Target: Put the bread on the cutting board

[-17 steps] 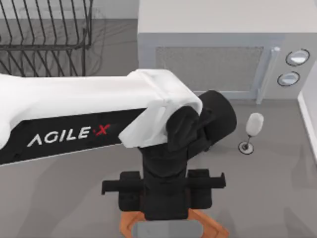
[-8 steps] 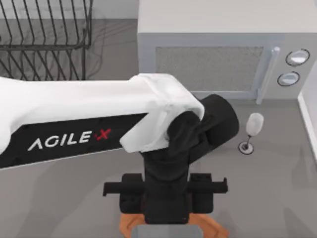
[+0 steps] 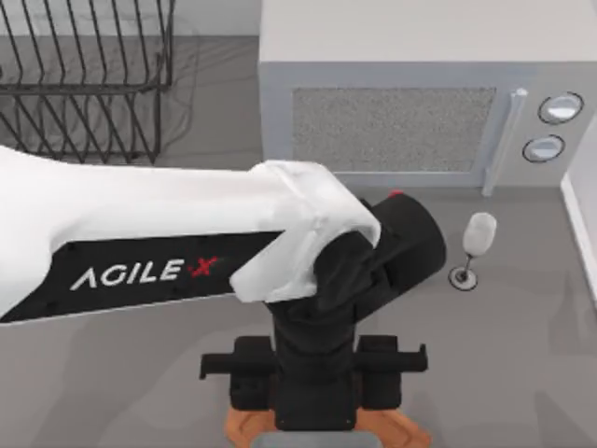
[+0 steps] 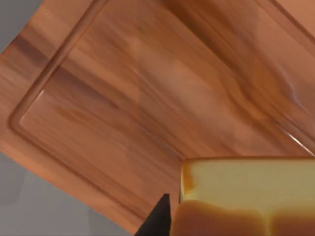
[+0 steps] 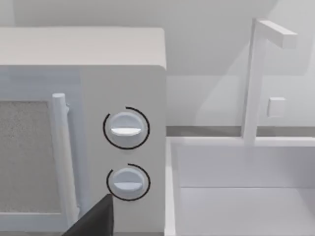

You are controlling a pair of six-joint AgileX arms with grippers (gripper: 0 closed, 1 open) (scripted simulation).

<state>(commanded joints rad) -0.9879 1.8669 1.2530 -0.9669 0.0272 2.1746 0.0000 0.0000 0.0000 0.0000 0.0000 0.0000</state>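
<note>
The cutting board is smooth orange-brown wood with streaky grain and a shallow groove running just inside its rim, rounded at the corner. In the top view just a bit of it pokes out under the left arm at the counter's near edge, around the middle. The bread is a blocky loaf, pale yellow crumb on the cut face and a darker glossy crust, seen in the left wrist view over the board's flat surface. It's right at the left gripper, with 1 dark fingertip pressed against its side, so the jaws look clamped on the loaf.

Compared with 1 second ago, the left arm has slid a bit toward the near edge and covers more of the board.

The right gripper sits parked facing the boxy grey microwave with its 2 round knobs.
</note>
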